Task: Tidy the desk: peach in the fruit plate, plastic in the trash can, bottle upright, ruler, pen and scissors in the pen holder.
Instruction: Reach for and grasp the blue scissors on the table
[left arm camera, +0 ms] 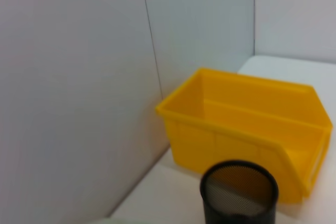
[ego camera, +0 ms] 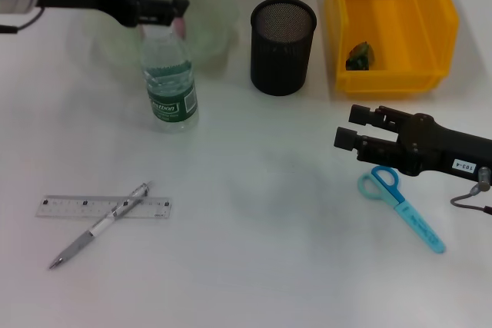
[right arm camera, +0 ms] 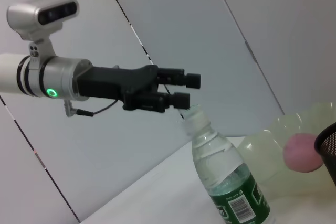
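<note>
Fig. Desk-tidying task, bottle step. The white desk (ego camera: 254, 266) carries, from largest to smallest: the yellow trash can (ego camera: 390, 28) at the far right corner, with a scrap of plastic (ego camera: 359, 57) already inside; the pale fruit plate (ego camera: 207, 13) along the far edge toward the left, holding the peach (right arm camera: 303, 152); the black mesh pen holder (ego camera: 283, 45) at the middle of the far edge, apparently empty; the bottle (ego camera: 170, 82) standing upright just in front of the plate; the ruler (ego camera: 103, 207) near the left edge with the pen (ego camera: 100, 226) lying across it; and the scissors (ego camera: 403, 207) near the right edge.

The left gripper (right arm camera: 184, 88) sits at the bottle's cap with fingers parted, apparently not clamping it. The right gripper (ego camera: 347, 127) hovers well above the desk near the scissors' handles, fingers apart and empty.

Judged step: releasing the righted bottle. To do it well, the left gripper should lift straight up and clear of the cap, avoiding any sideways drag that would topple the bottle into the plate. The right gripper should then descend squarely over the scissors.

Room: plain grey panelled walls close behind the desk's far edge
</note>
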Controlling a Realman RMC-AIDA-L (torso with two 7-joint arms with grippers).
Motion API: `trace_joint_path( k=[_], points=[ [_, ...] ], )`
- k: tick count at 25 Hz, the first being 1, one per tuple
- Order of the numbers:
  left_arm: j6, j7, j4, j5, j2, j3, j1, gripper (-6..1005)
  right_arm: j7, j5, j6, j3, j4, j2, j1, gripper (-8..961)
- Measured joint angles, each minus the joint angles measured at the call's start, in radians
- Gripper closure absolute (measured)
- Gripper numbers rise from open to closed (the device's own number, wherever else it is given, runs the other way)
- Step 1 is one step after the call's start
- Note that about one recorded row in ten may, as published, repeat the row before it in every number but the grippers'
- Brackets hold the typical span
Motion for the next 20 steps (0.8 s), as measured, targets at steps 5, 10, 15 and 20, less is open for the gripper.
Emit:
trace_joint_path(
  k=[5,10,15,20],
  points=[
    [0.014,0.016,0.058,-0.103,0.001,-0.038,0.040,307,0.000,0.000,0.000,0.000,0.001,0.000,0.000,199],
    [0.071,0.053,0.038,-0.240,0.006,-0.147,0.057,308,0.000,0.000,0.000,0.000,0.001,0.000,0.001,199],
    [0.189,0.077,-0.028,-0.370,0.020,-0.265,0.060,308,-0.001,0.000,0.000,0.000,0.001,0.000,0.005,200],
    [0.322,0.120,-0.170,-0.508,0.042,-0.347,0.071,309,-0.006,0.001,0.000,0.000,0.001,0.000,0.008,200]
  ],
)
